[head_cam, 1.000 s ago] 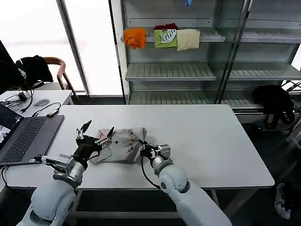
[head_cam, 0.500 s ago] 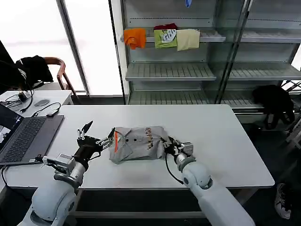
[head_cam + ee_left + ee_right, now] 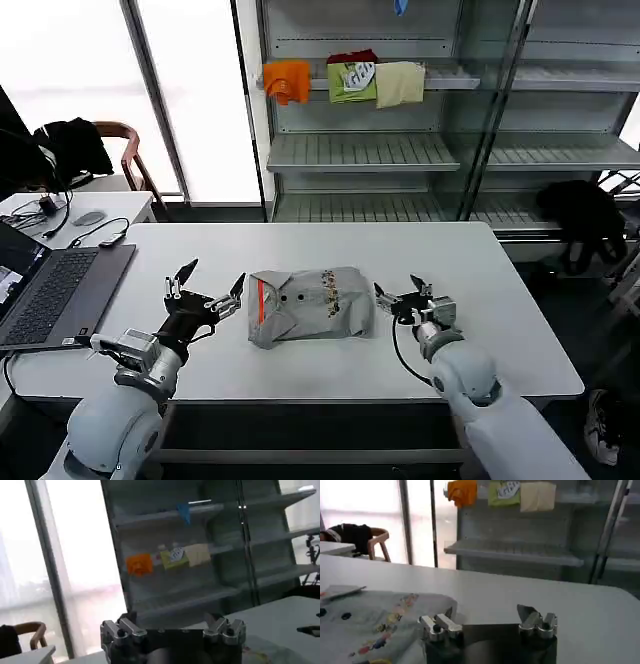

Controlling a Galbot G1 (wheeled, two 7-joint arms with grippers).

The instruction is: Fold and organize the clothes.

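One folded grey shirt (image 3: pixel 308 306) with an orange strip lies on your white table (image 3: pixel 480 300), midway between your grippers. Your left gripper (image 3: pixel 205 288) and right gripper (image 3: pixel 404 292) sit just beside it, fingers spread wide, holding nothing.

bright daylight | window (image 3: pixel 70 90) glare, blown out | left wrist view blurred

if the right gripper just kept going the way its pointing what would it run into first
Probably the table's far edge or the shelves behind it. The right gripper is open, just off the shirt's edge, its fingers aimed past it toward the white table's far edge and the shelves. Nothing else lies in the way, though its height above the table is unclear.
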